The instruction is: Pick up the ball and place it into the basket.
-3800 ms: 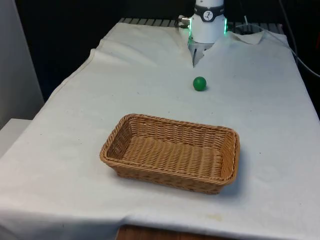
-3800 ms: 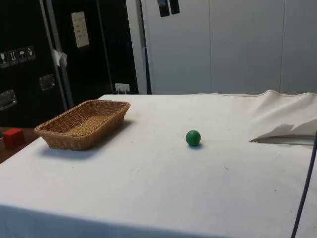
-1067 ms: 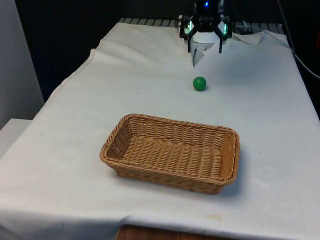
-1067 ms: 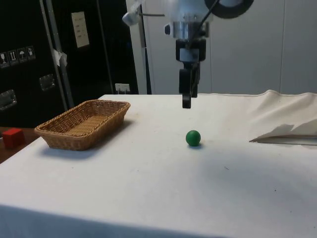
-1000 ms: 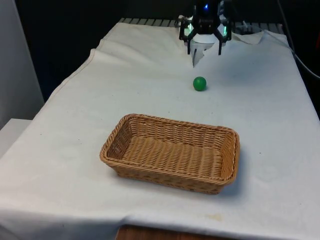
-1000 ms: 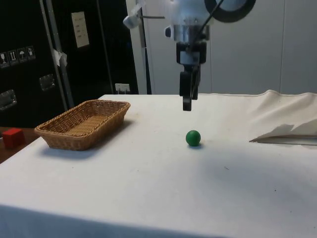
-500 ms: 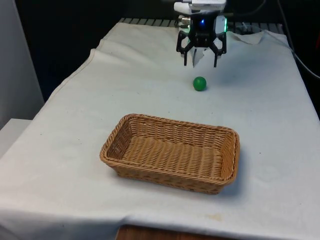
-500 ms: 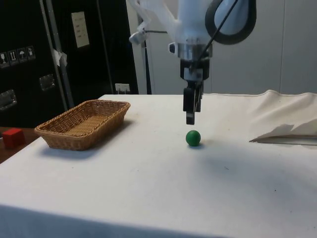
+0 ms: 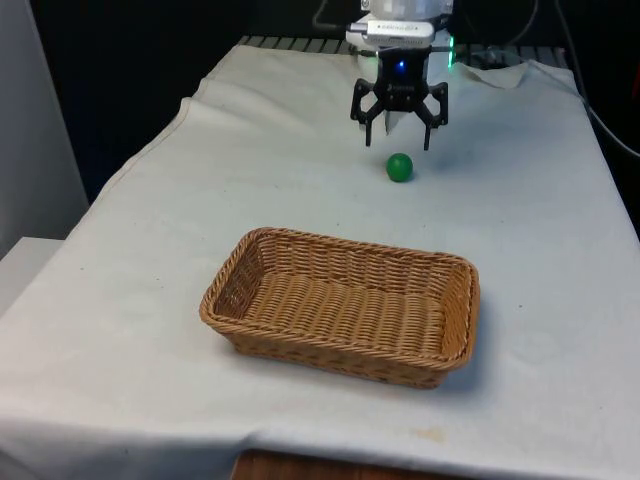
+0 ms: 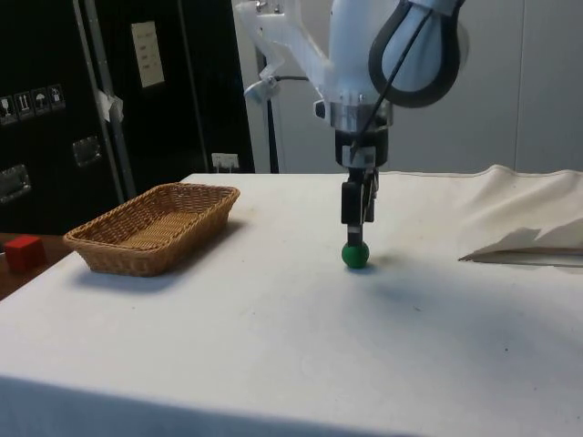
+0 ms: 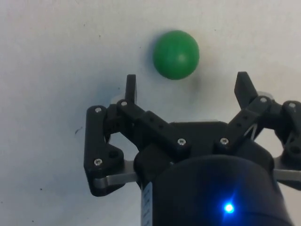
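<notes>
- Gripper (image 9: pixel 398 133) now lower than half a second ago, down close above the white cloth (image 9: pixel 150 250), hanging just over and slightly behind the green ball (image 9: pixel 399 167).
- In the side view, fingertips (image 10: pixel 355 238) right at the ball's (image 10: pixel 355 255) top; a second ago, well above it.
- Fingers spread wide apart, holding nothing; in the wrist view, ball (image 11: pixel 176 54) lying just ahead of the gap between the two tips, gripper (image 11: pixel 186 86) not touching it.
- Ball unmoved across all the frames, resting on the cloth, well apart from the basket (image 9: pixel 342 304).
- Wicker basket empty, same spot nearer the camera, at the front view's left of the ball.
</notes>
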